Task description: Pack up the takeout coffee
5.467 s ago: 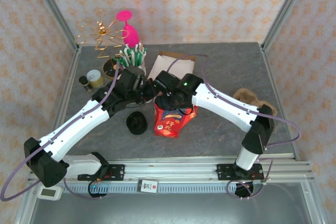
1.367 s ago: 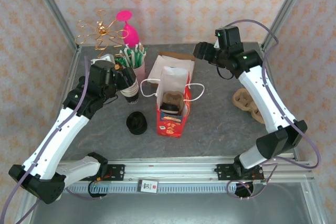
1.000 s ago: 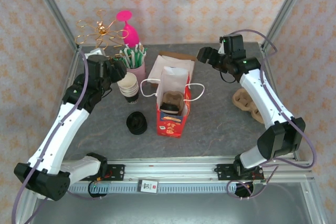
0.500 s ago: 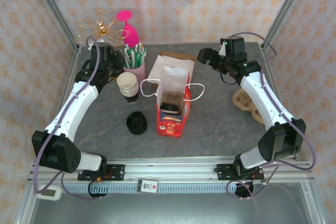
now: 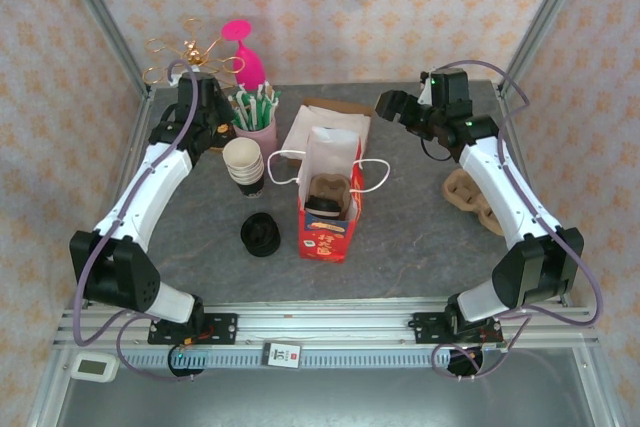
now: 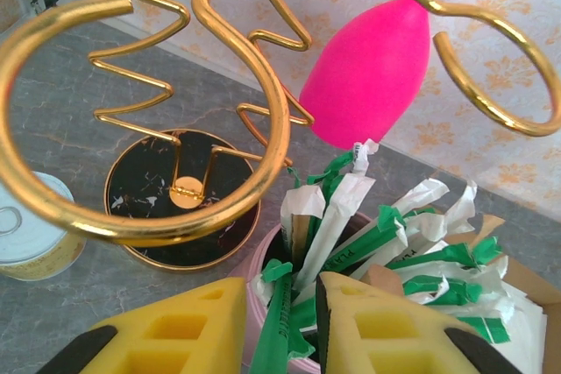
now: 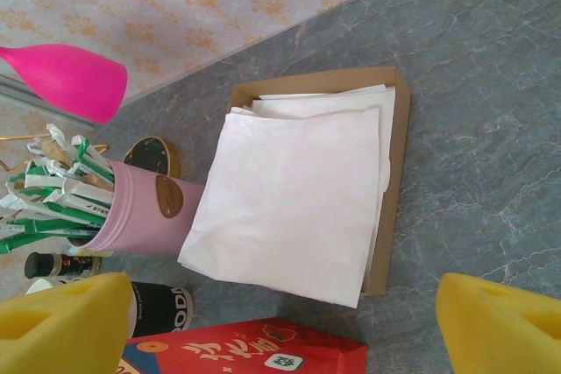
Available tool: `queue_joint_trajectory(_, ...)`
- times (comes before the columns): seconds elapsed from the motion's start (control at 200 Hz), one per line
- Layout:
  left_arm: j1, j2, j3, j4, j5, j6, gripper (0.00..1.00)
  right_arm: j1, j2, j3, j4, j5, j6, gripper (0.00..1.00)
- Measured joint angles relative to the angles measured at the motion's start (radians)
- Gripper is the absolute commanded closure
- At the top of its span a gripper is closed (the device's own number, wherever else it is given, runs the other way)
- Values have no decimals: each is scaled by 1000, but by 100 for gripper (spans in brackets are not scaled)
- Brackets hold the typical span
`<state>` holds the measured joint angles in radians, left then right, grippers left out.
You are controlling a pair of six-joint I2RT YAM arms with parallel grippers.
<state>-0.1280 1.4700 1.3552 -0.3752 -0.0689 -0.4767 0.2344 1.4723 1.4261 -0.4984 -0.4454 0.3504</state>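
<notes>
Observed, left to right.

1. A gold wire stand (image 5: 190, 59) occupies the far left corner of the desk (image 5: 420, 237). In the left wrist view its black base (image 6: 175, 194) sits just beside a small tin (image 6: 26, 234).
2. The left hand (image 5: 225, 122) is at the pink cup of wrapped straws (image 5: 252, 127), near the far edge. The left wrist view shows the left hand (image 6: 280, 291) with its yellow fingers (image 6: 175, 330) set narrow, one green-wrapped straw (image 6: 279, 321) standing between them. Whether the pads press on it cannot be told.
3. A pink goblet (image 5: 245, 52) stands behind the straw cup.
4. A stack of paper cups (image 5: 244, 162) stands upright just in front of the straw cup. A stack of black lids (image 5: 261, 235) lies nearer the front edge, apart from the cups.
5. The red paper bag (image 5: 328, 212) stands upright near the middle of the desk, mouth open, white handles spread. A brown cup carrier (image 5: 325, 195) sits inside it.
6. White napkins (image 5: 320, 122) lie in a flat cardboard tray behind the bag, beside the straw cup.
7. The right hand (image 5: 385, 107) hangs above the desk toward the far edge, to the right of the napkin tray. The right wrist view shows the right hand (image 7: 280, 304) wide apart and holding nothing, with the napkins (image 7: 298, 199) and the bag's top edge (image 7: 245, 348) below.
8. Spare cardboard carriers (image 5: 470, 195) lie near the right edge.
</notes>
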Motion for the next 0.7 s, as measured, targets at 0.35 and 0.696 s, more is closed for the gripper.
queue_joint_trajectory(0.35,0,58,34,1,-18,38,99,0,0,0,0,0,-4,11)
queue_joint_trajectory(0.696,0,22,141,-105,-19,64,100,0,-14,0,0,0,-4,11)
